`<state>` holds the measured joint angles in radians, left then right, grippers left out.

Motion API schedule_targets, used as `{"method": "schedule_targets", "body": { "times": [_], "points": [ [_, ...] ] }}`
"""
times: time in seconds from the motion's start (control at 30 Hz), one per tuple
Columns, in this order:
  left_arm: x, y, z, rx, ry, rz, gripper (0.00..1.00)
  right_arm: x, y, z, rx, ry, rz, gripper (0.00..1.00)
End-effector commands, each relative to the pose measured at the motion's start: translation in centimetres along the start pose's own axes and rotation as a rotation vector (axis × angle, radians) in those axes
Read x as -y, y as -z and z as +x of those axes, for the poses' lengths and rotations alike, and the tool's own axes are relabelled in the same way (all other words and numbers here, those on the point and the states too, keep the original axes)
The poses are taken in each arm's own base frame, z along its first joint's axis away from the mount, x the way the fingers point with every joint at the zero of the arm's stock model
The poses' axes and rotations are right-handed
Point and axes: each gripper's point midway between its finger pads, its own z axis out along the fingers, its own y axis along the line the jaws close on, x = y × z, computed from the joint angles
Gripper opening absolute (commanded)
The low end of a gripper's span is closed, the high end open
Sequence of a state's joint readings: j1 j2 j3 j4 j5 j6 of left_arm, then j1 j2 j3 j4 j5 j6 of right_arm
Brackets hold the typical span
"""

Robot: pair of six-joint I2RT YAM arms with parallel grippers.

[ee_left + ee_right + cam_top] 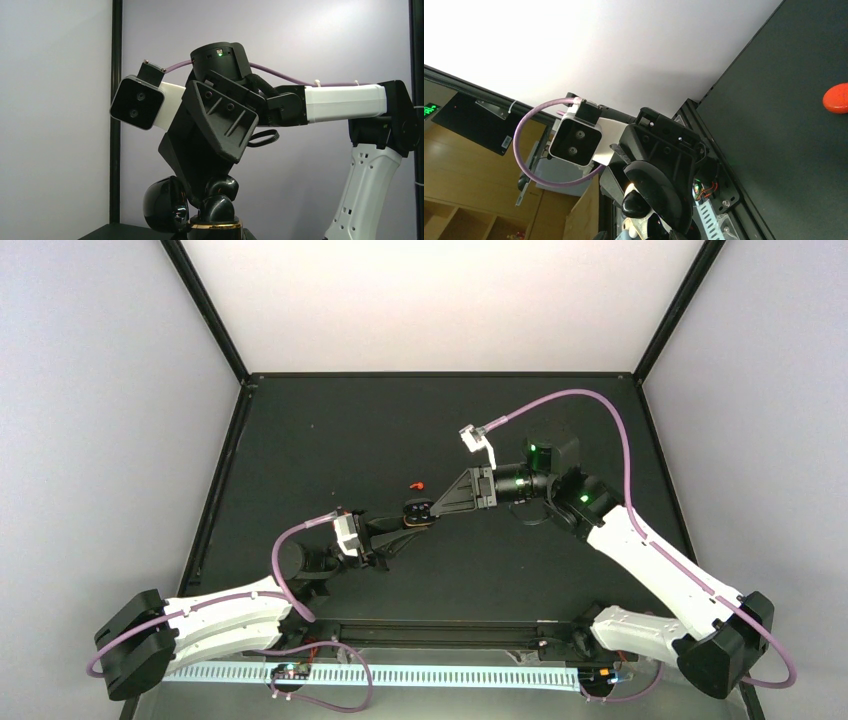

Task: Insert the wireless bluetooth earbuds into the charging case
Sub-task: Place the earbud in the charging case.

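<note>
Closest to me, the left gripper (404,524) is pointing at a shiny black lump (416,512) from the lump's near left side. Its fingers are held apart by the width of the lump, and they are pinching the near end of the lump. From the left wrist view, the lump is showing rounded, glossy black parts and a thin gold rim (215,223) low down.

The right gripper (440,504) is pointing at the lump from the lump's right side. Its tip is touching the lump or sitting just beside it; I cannot tell which. I also cannot tell if its fingers are spread or pressed together, because the gripper's own body and the lump are hiding them.

Just past the lump, on its far side, a small red bit (417,484) is lying on the dark table (300,440). It is smooth and rounded, and neither gripper is touching it. It is too small for me to tell if it is an earbud or the case.
</note>
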<state>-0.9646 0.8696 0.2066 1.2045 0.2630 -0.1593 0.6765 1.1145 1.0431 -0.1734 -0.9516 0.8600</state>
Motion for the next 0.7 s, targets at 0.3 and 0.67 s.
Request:
{"method": "schedule_targets", "body": {
  "times": [0.3,0.67],
  "points": [
    [1.0,0.1,-4.1,0.153,-0.025,0.034,0.01,1.5,0.5,-0.7,0.034,-0.017,0.078,0.34],
    [1.0,0.1,-4.1,0.153,-0.024,0.037,0.02,0.4,0.8,-1.4,0.047,0.011,0.069,0.37]
  ]
}}
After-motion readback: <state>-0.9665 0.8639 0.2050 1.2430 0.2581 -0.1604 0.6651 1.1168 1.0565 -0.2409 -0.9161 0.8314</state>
